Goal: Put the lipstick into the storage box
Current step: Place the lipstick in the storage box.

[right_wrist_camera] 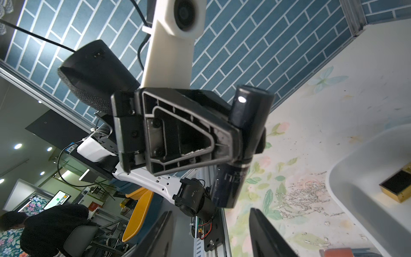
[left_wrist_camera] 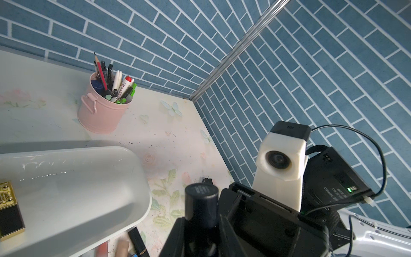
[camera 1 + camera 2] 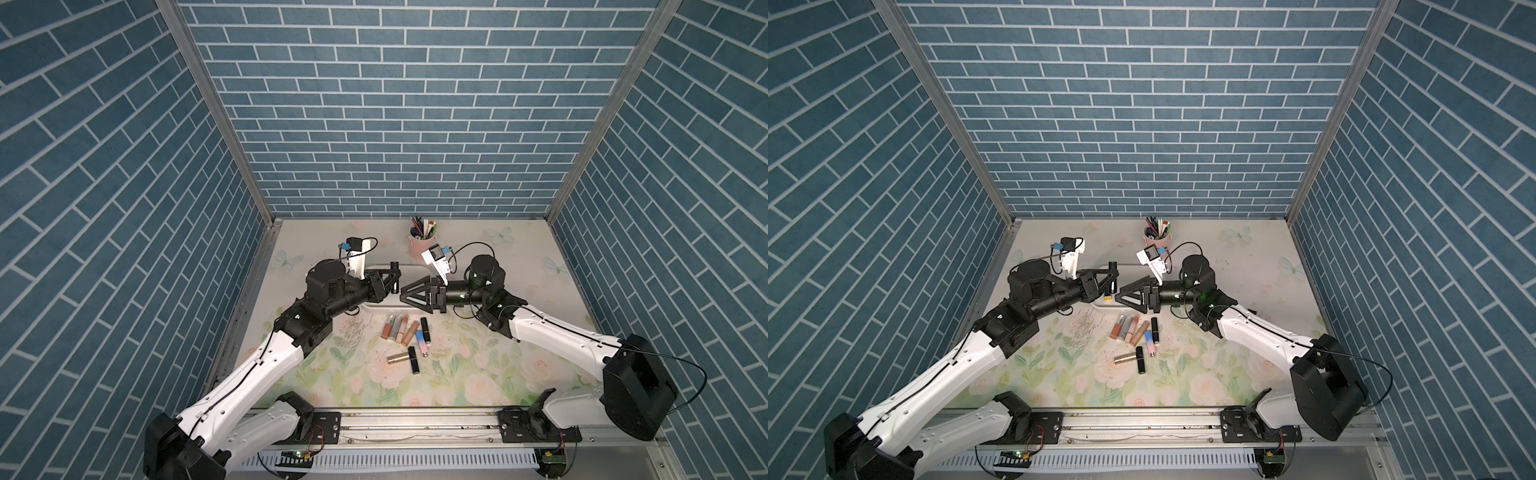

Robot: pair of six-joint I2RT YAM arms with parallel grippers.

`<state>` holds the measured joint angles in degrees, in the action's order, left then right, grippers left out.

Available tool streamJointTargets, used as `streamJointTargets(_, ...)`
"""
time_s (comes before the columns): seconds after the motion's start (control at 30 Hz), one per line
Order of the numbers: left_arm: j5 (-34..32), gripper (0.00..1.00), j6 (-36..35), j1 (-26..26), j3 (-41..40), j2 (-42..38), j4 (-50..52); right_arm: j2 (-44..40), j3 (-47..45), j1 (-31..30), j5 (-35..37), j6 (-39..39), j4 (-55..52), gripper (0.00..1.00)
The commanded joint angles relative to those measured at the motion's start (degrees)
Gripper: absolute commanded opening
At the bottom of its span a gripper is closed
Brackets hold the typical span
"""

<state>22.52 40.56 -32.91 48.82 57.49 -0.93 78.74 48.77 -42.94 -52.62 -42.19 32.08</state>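
**A dark lipstick point(image 1: 251, 106) is pinched upright in the left end effector point(image 1: 245, 142), close by the storage box point(image 3: 415, 275).**

The right end effector point(image 3: 404, 294) is held spread, nothing between its fingers point(image 1: 266, 233), and is faced tip to tip with the left one. Whether the held tube is over the tub's inside cannot be told. A gold-and-black lipstick point(image 2: 9, 207) is seen lying inside the storage box. Loose lipsticks point(image 3: 405, 332) are scattered on the floral desk point(image 3: 498, 374) in front of it. A pink pen cup point(image 3: 422, 245) is set behind it.

left arm point(image 3: 249, 374), right arm point(image 3: 557, 336): white shells, black joints | fingers point(image 1: 200, 131): black, triangular, ribbed | cables point(image 2: 383, 165) — black, looping
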Motion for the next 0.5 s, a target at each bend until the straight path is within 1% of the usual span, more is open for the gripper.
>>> streamJointTargets(0.0, 1.25, 0.06, 0.23, 0.29, -0.61, -1.01, -1.73, -0.57, 0.58, -1.12, -1.87, -0.98, 3.50, 0.58)
streamJointTargets(0.23, 2.32, 0.06, 1.05, 0.26, -1.52, -1.24, -2.85, 1.04, 2.14, -1.80, -1.26, -1.14, 3.82, 0.56)
streamJointTargets(0.47, 3.05, 0.06, 1.29, 0.28, -2.04, -1.70, -3.38, 3.00, 3.42, -1.89, 0.00, -1.40, 3.52, 0.53)
